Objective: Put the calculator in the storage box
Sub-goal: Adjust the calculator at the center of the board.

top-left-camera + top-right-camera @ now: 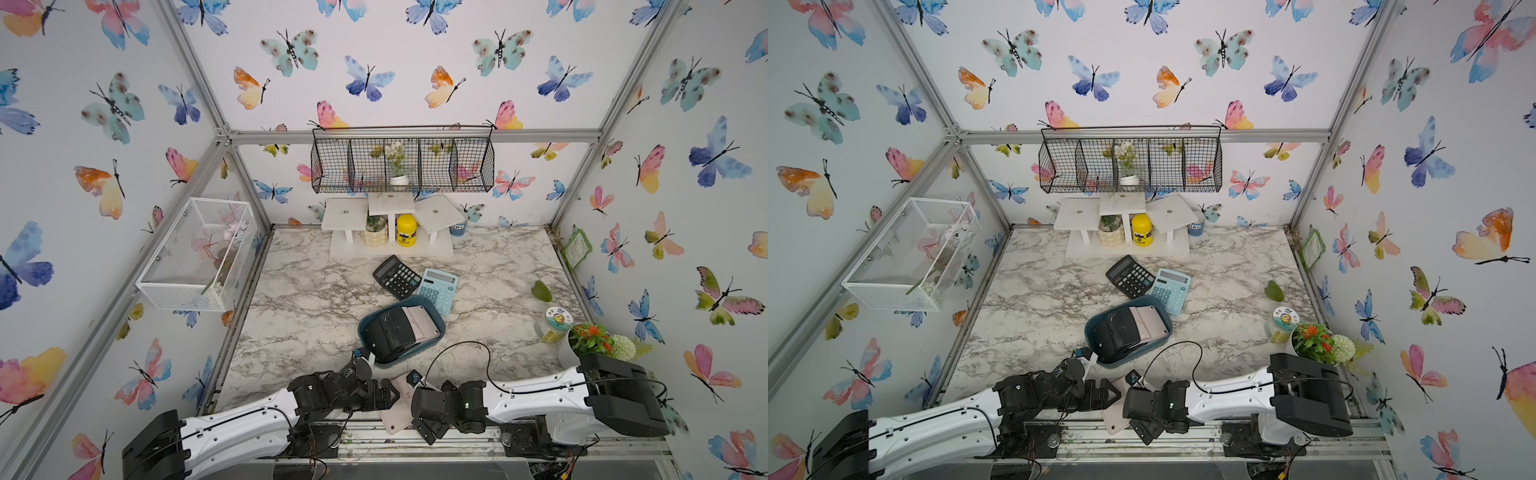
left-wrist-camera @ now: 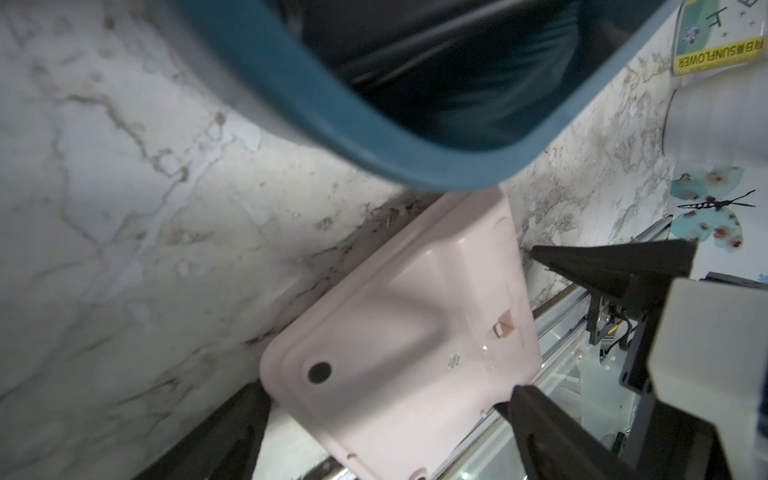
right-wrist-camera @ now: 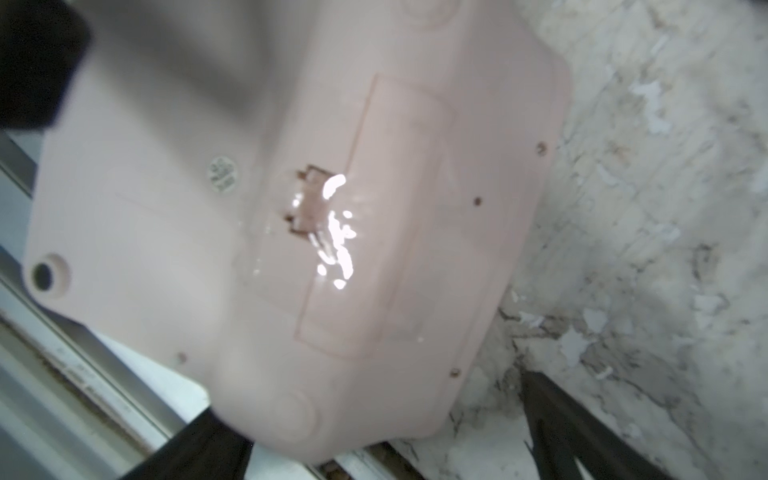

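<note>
From my remote station, the left gripper (image 1: 386,398) sat low at the near edge of the marble table (image 1: 299,316), its jaws spread wide and clamped on nothing. In the left wrist view its two dark fingers (image 2: 552,432) stood on either side of the pink calculator's (image 2: 395,332) near end. I could not tell whether either pad touched the casing.

That pink calculator (image 1: 395,419) lay face down, its battery cover up. It was between the two grippers in both top views, part of it hanging over the metal rail (image 1: 457,444) at the table's front. It was outside the storage box (image 1: 441,328), whose rim (image 2: 332,124) came just beside the calculator's far end. The box already held two other calculators (image 1: 399,332), one black and one pink, lying tilted against each other.

To the right, the right gripper (image 1: 419,415) faced the left one, also released and wide. In the right wrist view the calculator's back (image 3: 332,208) filled the frame, one end lying between the fingers (image 3: 582,440).

Beyond the box, a black keypad calculator (image 1: 397,276) and a light-blue calculator (image 1: 438,290) lay side by side on the table, face up.
</note>
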